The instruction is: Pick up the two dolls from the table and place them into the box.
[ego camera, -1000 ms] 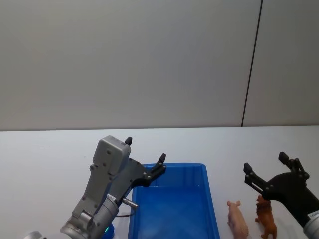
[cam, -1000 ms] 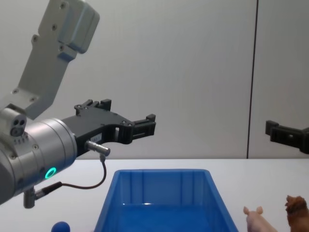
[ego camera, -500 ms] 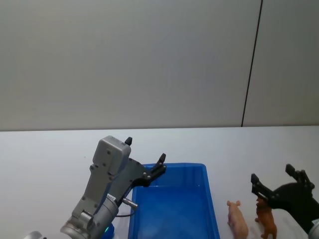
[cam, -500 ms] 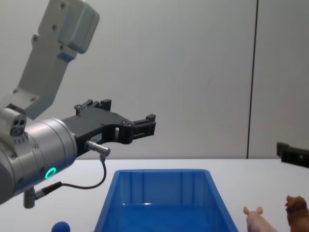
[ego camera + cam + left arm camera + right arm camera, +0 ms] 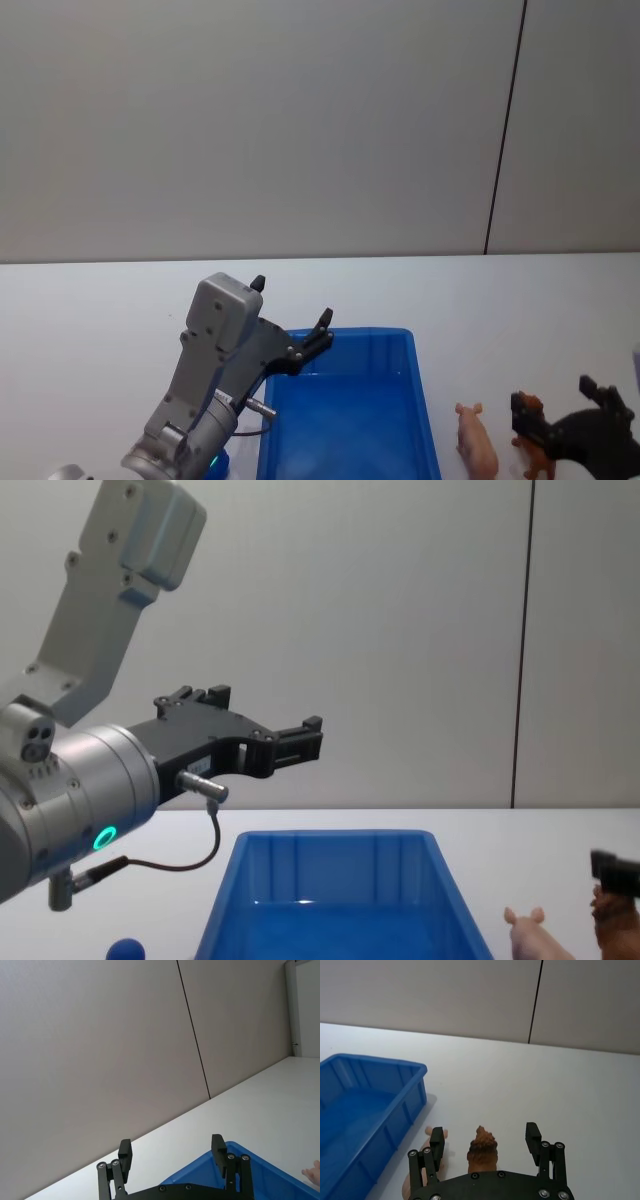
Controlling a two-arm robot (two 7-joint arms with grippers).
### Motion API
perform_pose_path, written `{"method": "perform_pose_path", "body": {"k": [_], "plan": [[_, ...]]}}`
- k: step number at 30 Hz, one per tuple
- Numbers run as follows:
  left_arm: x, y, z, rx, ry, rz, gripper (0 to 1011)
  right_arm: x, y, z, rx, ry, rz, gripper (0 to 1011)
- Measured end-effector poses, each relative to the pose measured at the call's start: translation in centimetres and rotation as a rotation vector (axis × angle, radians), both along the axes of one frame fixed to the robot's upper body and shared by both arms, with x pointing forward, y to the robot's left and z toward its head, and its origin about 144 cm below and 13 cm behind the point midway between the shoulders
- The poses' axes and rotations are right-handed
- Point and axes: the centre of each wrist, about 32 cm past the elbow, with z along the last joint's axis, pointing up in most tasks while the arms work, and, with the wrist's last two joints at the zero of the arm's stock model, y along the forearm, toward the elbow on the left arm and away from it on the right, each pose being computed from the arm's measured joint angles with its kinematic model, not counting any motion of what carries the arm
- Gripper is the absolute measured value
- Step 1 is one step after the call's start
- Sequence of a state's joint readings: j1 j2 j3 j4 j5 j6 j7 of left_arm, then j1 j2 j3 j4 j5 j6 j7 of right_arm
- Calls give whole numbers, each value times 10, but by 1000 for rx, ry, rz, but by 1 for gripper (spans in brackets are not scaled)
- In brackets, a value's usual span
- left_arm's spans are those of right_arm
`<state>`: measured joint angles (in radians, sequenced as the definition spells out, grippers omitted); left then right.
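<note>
The brown lion doll [image 5: 482, 1150] stands on the white table [image 5: 90, 310], to the right of the blue box [image 5: 350, 333]. My right gripper [image 5: 485, 1132] is open and low, with one finger on each side of the lion [image 5: 531, 408] and gaps between. The pink pig doll [image 5: 477, 442] stands between the lion and the box, just outside the gripper's left finger. The left gripper [image 5: 292, 300] hangs open and empty over the box's far left corner. In the chest view the pig [image 5: 530, 935] and lion [image 5: 610, 920] sit at the lower right.
A small blue ball [image 5: 125, 948] lies on the table left of the box [image 5: 335, 835], under the left arm. A plain grey wall with a dark vertical seam [image 5: 505, 130] stands behind the table. Open white tabletop stretches beyond the box and toys.
My right gripper has come down and back, from above the toys to straddling the lion. The left arm, box, pig and lion have not moved.
</note>
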<state>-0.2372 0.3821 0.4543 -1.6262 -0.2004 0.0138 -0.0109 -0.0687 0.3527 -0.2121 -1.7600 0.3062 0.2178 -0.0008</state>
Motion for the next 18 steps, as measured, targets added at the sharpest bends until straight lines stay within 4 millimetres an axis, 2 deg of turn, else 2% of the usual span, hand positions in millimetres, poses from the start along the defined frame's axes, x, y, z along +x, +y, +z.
{"method": "perform_pose_path", "body": {"k": [18], "plan": [[0, 0, 0, 0, 0, 0, 1001, -12, 6, -21, -27, 110, -24, 1001]]}}
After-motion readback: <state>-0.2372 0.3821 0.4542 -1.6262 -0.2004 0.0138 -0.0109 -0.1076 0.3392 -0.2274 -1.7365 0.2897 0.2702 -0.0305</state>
